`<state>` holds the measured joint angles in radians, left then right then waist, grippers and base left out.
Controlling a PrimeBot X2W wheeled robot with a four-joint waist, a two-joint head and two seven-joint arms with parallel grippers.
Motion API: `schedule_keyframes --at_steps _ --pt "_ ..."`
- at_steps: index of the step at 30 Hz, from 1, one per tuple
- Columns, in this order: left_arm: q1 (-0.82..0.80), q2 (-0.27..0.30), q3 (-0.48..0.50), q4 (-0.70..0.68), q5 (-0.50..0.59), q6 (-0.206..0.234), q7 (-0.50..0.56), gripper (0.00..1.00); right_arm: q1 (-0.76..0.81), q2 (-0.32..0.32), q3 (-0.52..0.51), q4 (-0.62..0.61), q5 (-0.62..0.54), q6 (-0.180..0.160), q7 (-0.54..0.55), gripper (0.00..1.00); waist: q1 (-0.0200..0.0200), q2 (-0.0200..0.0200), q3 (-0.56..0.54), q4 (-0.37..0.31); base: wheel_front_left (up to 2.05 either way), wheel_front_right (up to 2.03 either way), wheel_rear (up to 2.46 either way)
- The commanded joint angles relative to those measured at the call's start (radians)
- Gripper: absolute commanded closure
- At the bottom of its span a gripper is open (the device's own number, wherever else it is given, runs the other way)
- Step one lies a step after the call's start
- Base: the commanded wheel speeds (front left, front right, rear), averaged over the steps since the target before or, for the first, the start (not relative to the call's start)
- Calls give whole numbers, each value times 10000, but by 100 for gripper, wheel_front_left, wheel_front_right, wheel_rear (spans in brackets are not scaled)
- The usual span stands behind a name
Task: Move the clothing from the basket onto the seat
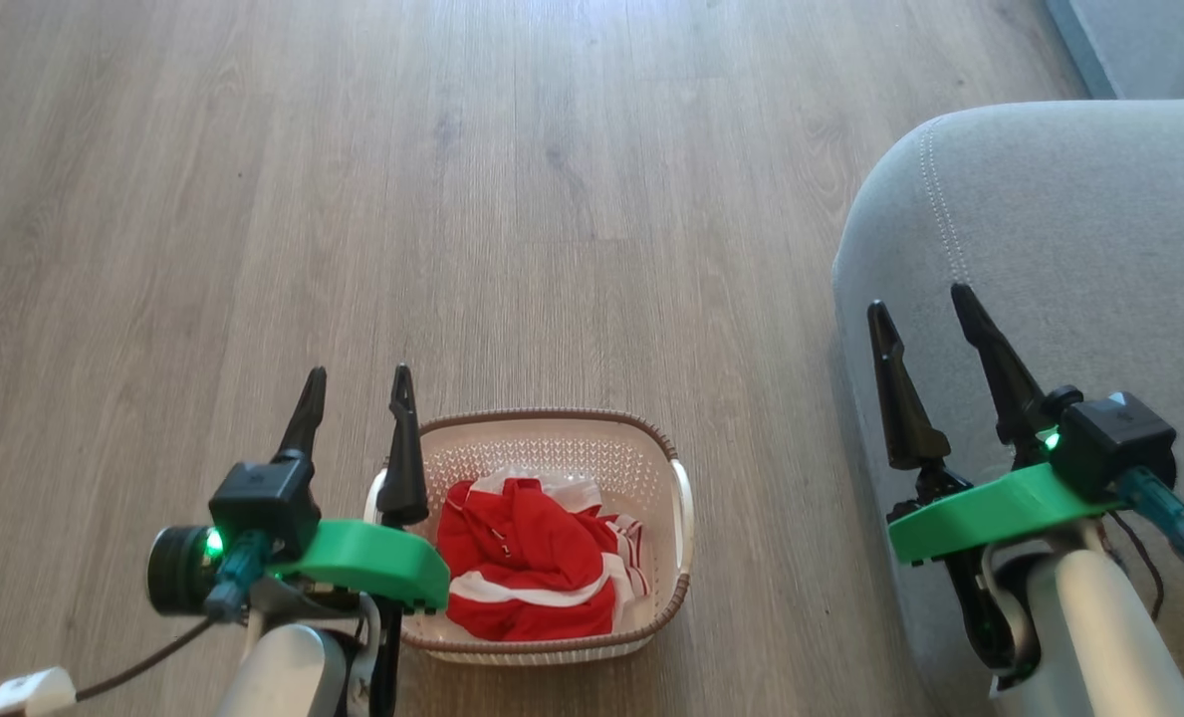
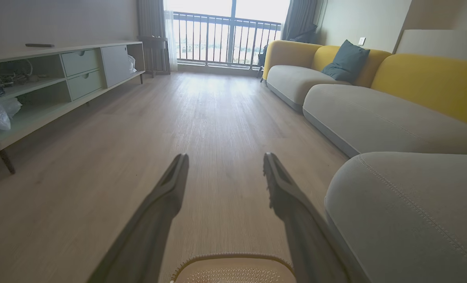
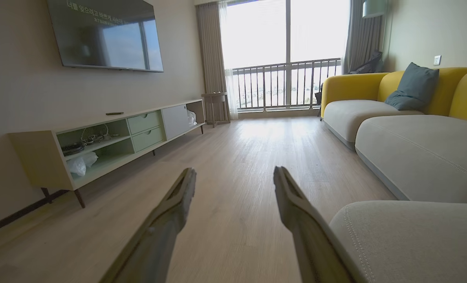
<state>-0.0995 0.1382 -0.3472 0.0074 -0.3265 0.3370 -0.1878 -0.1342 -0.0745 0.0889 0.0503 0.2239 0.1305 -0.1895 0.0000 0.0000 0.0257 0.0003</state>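
Shows red clothing (image 1: 527,568) bunched inside basket (image 1: 552,448), down on floor (image 1: 452,199), left of seat (image 1: 1079,229) and apart from it. Puts left gripper (image 1: 359,370) over basket's left rim, fingers spread, pinching nothing. Puts right gripper (image 1: 917,296) over seat's left edge, likewise spread and empty. Catches basket's rim at bottom of left wrist view, between the fingers.
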Motion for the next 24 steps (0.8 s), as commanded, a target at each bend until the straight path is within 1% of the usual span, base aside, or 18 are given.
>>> schedule_keyframes --at_steps 1,7,14,16,19,24 --pt "-457 -5 400 -394 406 -23 -198 0 -468 -81 200 -514 -335 2 -176 0 0 0 -8 -5 0 0 0" --pt "-361 -341 799 -596 1079 -201 -374 0 -419 -46 284 -546 -1049 2 -353 0 0 0 -36 -5 0 0 0" --pt "-272 -626 1116 -529 1859 -606 -579 0 -496 -1 365 -584 -1747 2 -560 0 0 0 52 -49 0 0 0" --pt "-248 -700 1173 -450 2041 -756 -637 0 -469 18 367 -501 -1900 2 -619 0 0 0 74 -50 0 0 0" --pt "-150 -779 1170 6 2246 -1096 -724 0 -405 63 381 -254 -1935 2 -707 0 0 0 88 -62 0 0 0" --pt "-99 -858 1380 877 1998 -1609 -740 0 -314 135 113 533 -1653 2 -722 0 0 0 83 -100 0 0 0"
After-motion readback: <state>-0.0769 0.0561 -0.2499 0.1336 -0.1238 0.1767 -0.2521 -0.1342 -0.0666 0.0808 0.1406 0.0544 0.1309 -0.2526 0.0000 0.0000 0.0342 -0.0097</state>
